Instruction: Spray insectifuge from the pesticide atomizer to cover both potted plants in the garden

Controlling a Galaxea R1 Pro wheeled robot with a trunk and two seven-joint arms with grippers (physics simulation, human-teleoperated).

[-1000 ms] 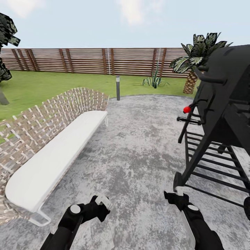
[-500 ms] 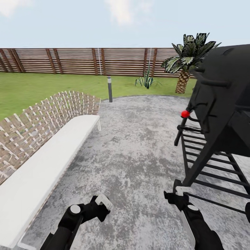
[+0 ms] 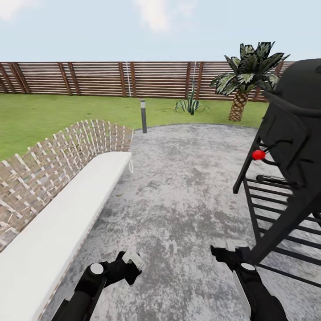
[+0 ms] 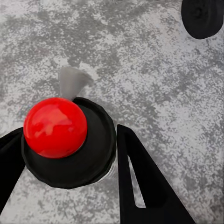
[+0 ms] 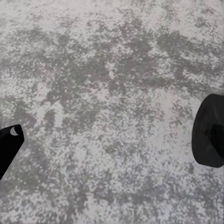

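- Grey mottled stone patio [image 3: 178, 187] underfoot, green lawn [image 3: 44, 116] past its far rim, brown slatted fence [image 3: 89, 79] closing off the garden behind that.
- Taking the black grill [image 3: 290, 147] as our marker: it looms close on the right, red knob [image 3: 258, 154] on its frame, and a wicker bench [image 3: 58, 178] with a white cushion faces it across the patio.
- Beyond the grill, a palm [image 3: 245, 76] stands by the fence, a striped agave [image 3: 189, 104] further along from it, then a grey bollard lamp [image 3: 143, 116] at the patio's rim.
- Left gripper [image 3: 129, 263] hangs low over the stone, away from the grill; its wrist view shows dark fingers [image 4: 140, 177] closed around the black, red-topped atomizer.
- Right gripper [image 3: 229, 252] sits right beside the grill's leg; spread can't be judged here, one fingertip [image 5: 7, 144] at the edge of its wrist view.
- Progress, by my read: atomizer picked up. No potted plants in sight, so reaching and spraying both plants remain.
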